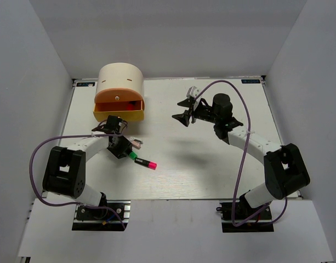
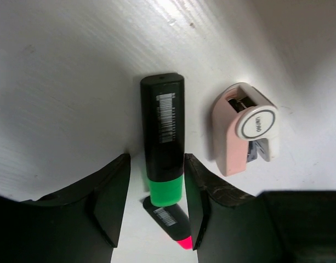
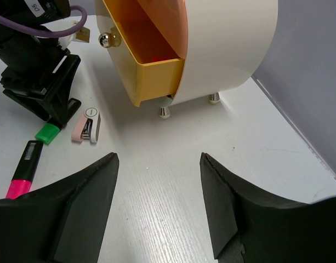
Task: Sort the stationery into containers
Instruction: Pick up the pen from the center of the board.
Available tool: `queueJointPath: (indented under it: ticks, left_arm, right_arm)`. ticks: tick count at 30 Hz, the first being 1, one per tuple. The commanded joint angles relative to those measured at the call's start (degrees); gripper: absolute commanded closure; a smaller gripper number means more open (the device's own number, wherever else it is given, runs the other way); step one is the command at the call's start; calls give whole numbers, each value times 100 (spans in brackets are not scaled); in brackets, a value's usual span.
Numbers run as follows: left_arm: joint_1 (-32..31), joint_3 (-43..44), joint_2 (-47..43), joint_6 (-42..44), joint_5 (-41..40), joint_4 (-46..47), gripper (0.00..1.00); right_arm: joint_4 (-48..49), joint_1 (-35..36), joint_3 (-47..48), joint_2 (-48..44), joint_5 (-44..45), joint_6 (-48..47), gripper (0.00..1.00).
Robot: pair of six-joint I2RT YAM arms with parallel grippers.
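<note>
Left jaws, part open, straddle the green-capped highlighter (image 2: 162, 131) lying on the tabletop (image 1: 211, 159). There's a sliver of gap on one side, so no grip. The pink-and-white piece (image 2: 241, 129) sits just beside it. Right jaws gape wide and empty, right of the open yellow drawer (image 3: 151, 71).

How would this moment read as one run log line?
left fingers: either side of green-capped highlighter on table, grip unclear | right fingers: open, empty | yellow drawer: open | pink-capped highlighter: on table
</note>
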Motion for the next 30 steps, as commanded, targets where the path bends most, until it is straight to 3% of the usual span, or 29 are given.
queueJointPath:
  ticks: [1, 10, 13, 14, 19, 27, 30]
  left_arm:
    - [-10, -230, 227, 365, -541, -881, 45]
    - [-10, -73, 332, 418, -488, -934, 58]
    - [-10, -72, 332, 470, -488, -934, 66]
    - [-10, -72, 332, 470, -488, -934, 75]
    - [-10, -72, 184, 470, -278, -882, 87]
    - [-115, -124, -1705, 724, 135, -180, 100]
    - [-115, -334, -2511, 848, 478, 469, 100]
  right_arm:
    - [365, -15, -87, -237, -82, 64, 33]
    - [435, -24, -157, -307, -64, 73, 33]
    - [435, -24, -192, -325, -47, 64, 33]
    - [435, -41, -201, -342, -47, 64, 33]
    - [435, -33, -219, -342, -73, 64, 33]
    - [400, -33, -245, -334, -108, 64, 34]
    - [400, -33, -254, -290, -205, 73, 47]
